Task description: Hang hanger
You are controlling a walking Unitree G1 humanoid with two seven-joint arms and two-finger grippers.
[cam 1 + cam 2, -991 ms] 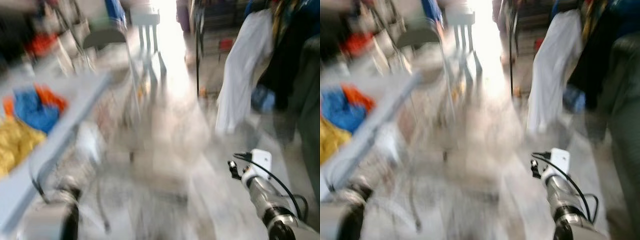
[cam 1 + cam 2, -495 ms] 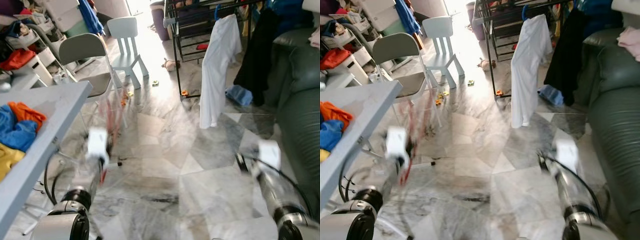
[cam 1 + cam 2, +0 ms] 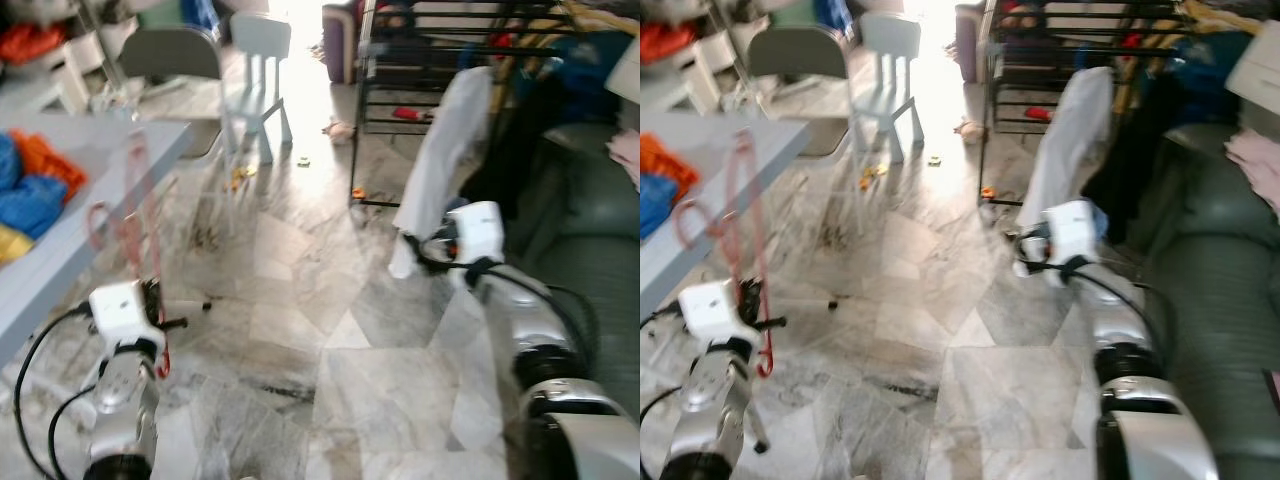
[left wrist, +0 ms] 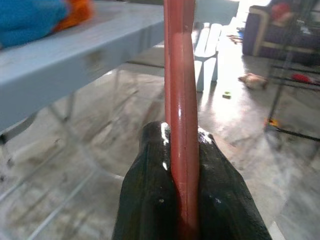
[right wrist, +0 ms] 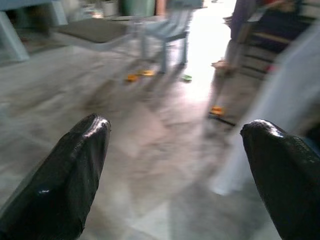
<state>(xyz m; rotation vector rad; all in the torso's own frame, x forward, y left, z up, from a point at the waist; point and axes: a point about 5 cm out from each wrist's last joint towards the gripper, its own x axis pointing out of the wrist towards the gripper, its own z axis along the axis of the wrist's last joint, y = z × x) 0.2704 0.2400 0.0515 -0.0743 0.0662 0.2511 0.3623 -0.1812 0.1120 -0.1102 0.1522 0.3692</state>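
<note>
Standing ahead: one black clothes rack (image 3: 440, 50) with one white shirt (image 3: 445, 160) hanging, one grey table (image 3: 90, 200) at left, two chairs (image 3: 215, 70). Clamped upright between the left gripper (image 4: 181, 185) fingers (image 4: 145, 190): one red hanger (image 3: 745, 230), beside the table edge. Spread wide, holding nothing: right gripper (image 5: 177, 150), near the shirt.

The left gripper (image 4: 181, 185) is raised low at the robot's left, its two black fingers (image 4: 147, 190) pressed together on a thin red bar. The right gripper (image 5: 175, 170) is held forward, its fingers (image 5: 65, 175) spread wide apart with nothing between them.
</note>
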